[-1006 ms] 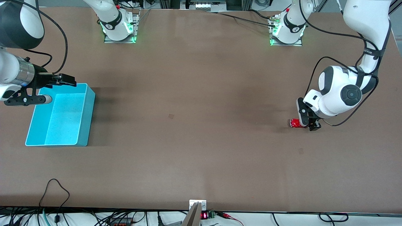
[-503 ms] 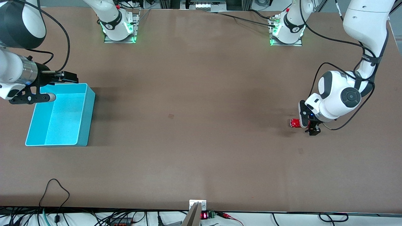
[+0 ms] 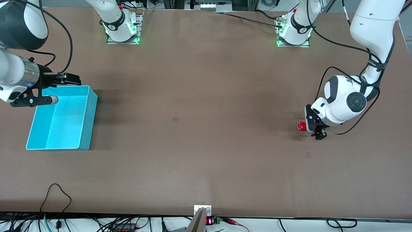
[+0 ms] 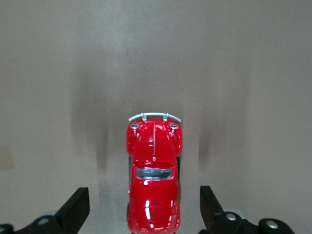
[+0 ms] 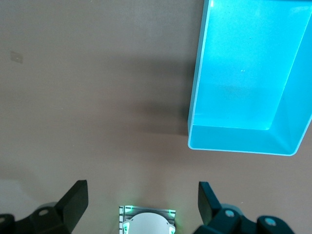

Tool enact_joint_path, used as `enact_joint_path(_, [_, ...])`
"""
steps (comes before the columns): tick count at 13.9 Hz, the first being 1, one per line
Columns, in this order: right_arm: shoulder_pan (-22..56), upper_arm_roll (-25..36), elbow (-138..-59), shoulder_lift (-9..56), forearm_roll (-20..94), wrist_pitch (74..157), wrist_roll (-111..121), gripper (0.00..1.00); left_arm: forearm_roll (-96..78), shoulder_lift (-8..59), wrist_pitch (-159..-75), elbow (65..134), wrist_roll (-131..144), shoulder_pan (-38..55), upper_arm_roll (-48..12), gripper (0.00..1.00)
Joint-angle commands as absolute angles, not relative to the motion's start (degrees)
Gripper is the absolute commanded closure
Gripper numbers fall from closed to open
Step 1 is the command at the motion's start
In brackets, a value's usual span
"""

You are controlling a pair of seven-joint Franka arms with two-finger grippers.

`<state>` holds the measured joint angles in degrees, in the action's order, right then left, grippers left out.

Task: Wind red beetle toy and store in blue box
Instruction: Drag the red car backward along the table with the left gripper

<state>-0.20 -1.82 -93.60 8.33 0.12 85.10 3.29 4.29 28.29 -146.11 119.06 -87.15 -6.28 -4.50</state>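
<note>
The red beetle toy [image 3: 301,126] stands on the brown table toward the left arm's end. In the left wrist view the red beetle toy [image 4: 153,175] shows glossy with a silvery bumper. My left gripper [image 3: 314,129] is low over it and open. Its fingers [image 4: 78,207] stand on either side of the toy's rear half without touching it. The blue box [image 3: 92,116] sits empty toward the right arm's end. It also shows in the right wrist view [image 5: 234,141]. My right gripper [image 3: 71,79] hangs open and empty over the box's rim that lies farthest from the front camera.
The arm bases [image 3: 122,30] [image 3: 294,32] stand with green lights along the table edge farthest from the front camera. The right arm's base also shows in the right wrist view [image 5: 146,224]. Cables [image 3: 58,193] lie at the edge nearest that camera.
My left gripper has shifted and turned slightly over the toy, which stays in place. My right gripper edged a little away from the front camera, then held still.
</note>
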Motion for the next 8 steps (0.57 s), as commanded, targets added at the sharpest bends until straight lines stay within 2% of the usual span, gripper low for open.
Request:
enact_joint_path(1, [-0.1, -1.8, -92.9, 8.3, 1.0, 84.4, 3.8, 0.00, 5.0, 26.9, -147.2, 121.8, -88.1, -7.3, -5.2, 0.06])
enact_joint_path(6, [0.2, -1.8, -92.9, 8.2, 1.1, 84.2, 3.7, 0.00, 4.9, 26.0, -148.2, 123.0, -88.2, -7.3, -5.3, 0.16])
enact_joint_path(8, [0.2, -1.8, -92.9, 8.3, 1.1, 84.2, 3.7, 0.00, 4.9, 26.0, -148.3, 123.0, -88.2, -7.3, -5.3, 0.34])
